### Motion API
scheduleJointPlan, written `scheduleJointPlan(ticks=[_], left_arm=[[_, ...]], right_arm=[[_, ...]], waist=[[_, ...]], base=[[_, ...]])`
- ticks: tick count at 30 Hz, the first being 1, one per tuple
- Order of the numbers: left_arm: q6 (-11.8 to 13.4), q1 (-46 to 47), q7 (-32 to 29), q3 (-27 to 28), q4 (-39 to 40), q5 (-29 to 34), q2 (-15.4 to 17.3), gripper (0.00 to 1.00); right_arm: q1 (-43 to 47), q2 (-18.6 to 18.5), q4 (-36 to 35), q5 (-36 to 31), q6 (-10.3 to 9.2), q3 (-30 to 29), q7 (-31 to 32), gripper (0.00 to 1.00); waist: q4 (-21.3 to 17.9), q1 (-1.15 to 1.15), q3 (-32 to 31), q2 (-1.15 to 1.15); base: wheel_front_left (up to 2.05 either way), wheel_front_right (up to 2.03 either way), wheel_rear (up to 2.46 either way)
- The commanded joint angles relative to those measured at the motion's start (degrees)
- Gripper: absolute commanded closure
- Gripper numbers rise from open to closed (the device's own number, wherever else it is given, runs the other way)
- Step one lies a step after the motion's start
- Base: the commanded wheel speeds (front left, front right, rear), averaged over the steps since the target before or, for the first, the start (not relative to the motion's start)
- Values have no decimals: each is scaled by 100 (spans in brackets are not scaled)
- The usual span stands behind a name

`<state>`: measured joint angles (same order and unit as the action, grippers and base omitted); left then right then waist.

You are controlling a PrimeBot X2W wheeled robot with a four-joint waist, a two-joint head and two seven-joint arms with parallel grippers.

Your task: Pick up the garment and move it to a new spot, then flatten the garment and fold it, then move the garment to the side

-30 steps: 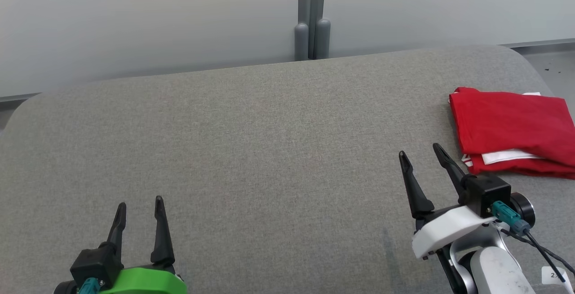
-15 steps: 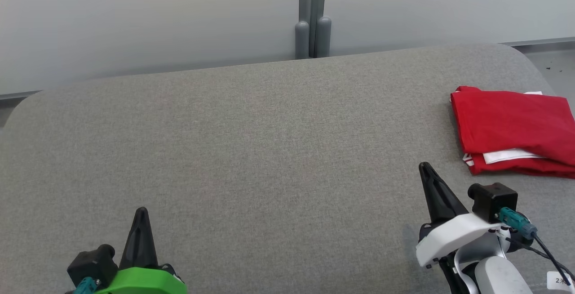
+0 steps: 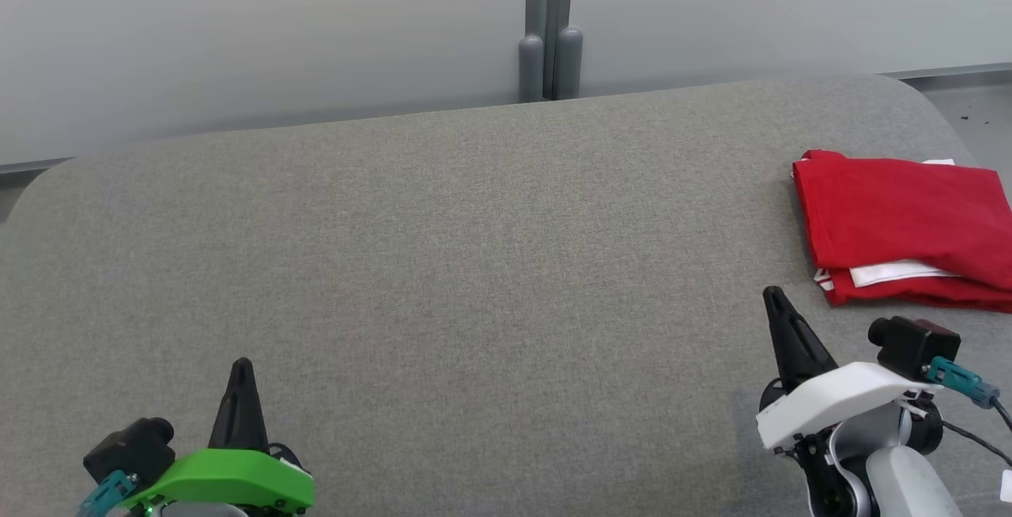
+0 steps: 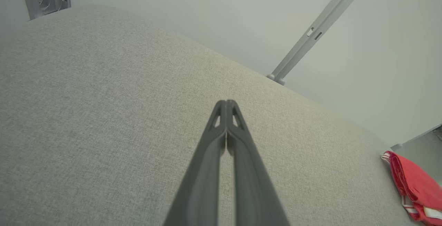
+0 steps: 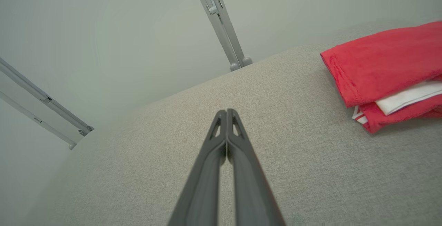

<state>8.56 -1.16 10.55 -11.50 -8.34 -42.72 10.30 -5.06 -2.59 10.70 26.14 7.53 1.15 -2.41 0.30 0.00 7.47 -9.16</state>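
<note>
The garment (image 3: 901, 220) is red with white trim, folded into a flat stack at the right edge of the grey fabric table (image 3: 443, 248). It also appears at the lower right of the left wrist view (image 4: 416, 188) and at the upper right of the right wrist view (image 5: 383, 70). My right gripper (image 3: 773, 296) is shut and empty, just left of and nearer than the garment, apart from it. At the lower left, my left gripper (image 3: 242, 365) is shut too, holding nothing. Both wrist views show the fingertips pressed together, in the left gripper (image 4: 226, 102) and the right gripper (image 5: 226, 111).
A pale wall with a grey vertical post (image 3: 549, 27) stands behind the table. The table's rounded far corners fall off to the floor (image 3: 972, 102) at the right. The garment's right part runs out of the head view.
Both grippers went from open to shut with nothing in them. The right gripper drew back toward the near edge and slightly right; the left sank a little lower.
</note>
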Motion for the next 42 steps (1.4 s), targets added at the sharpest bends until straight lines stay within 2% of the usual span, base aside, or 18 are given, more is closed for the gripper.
scheduleJointPlan(ticks=[1,19,42], left_arm=[[-49,184,-37,68,35,-143,20,100],[-394,490,-372,406,-188,-1435,-174,100],[-721,772,-701,737,-380,-2686,-368,100]], right_arm=[[-183,-31,-47,209,-1,-51,35,100],[-326,-54,191,1874,-2,-378,360,100],[-450,-75,427,3496,-2,-701,682,100]], waist=[[0,0,1,-1],[-6,0,29,-1],[-13,0,64,-1]], base=[[0,0,0],[0,0,0],[0,0,0]])
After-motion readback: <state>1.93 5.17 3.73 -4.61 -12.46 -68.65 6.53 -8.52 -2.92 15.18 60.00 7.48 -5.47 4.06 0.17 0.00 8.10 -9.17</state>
